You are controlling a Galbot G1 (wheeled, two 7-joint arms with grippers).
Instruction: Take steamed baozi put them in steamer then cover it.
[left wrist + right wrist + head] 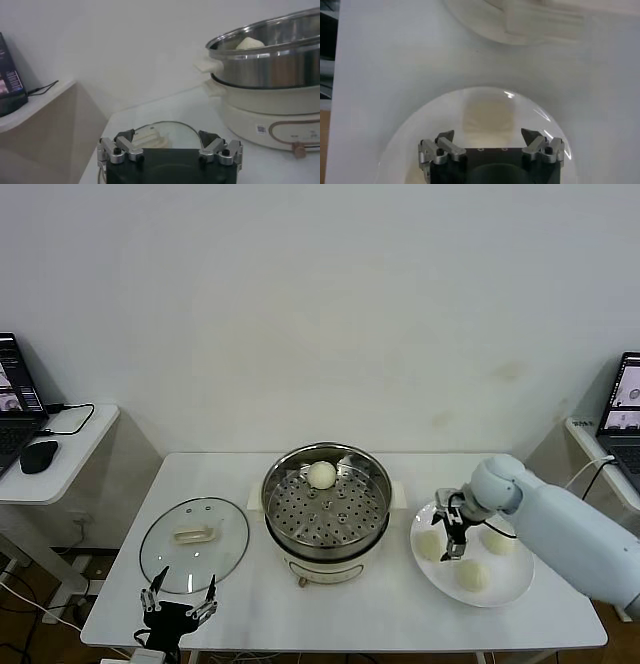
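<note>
One baozi in, three to go, cover still off.

The left pincer point(180, 602) idles wide near the cover point(194, 545) on the bench point(330, 609); the steamer point(326, 501) holds one baozi point(321, 474); the right pincer point(452, 534), wide and empty, hangs over three on the plate point(505, 587).

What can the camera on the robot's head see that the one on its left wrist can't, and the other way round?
Of the two, only the head view shows the right gripper, open over the white plate holding three baozi.

Only the left wrist view shows the steamer's label on its base.

Both show the steamer with one baozi inside, the glass cover lying on the table, and the open left gripper near that cover.
</note>
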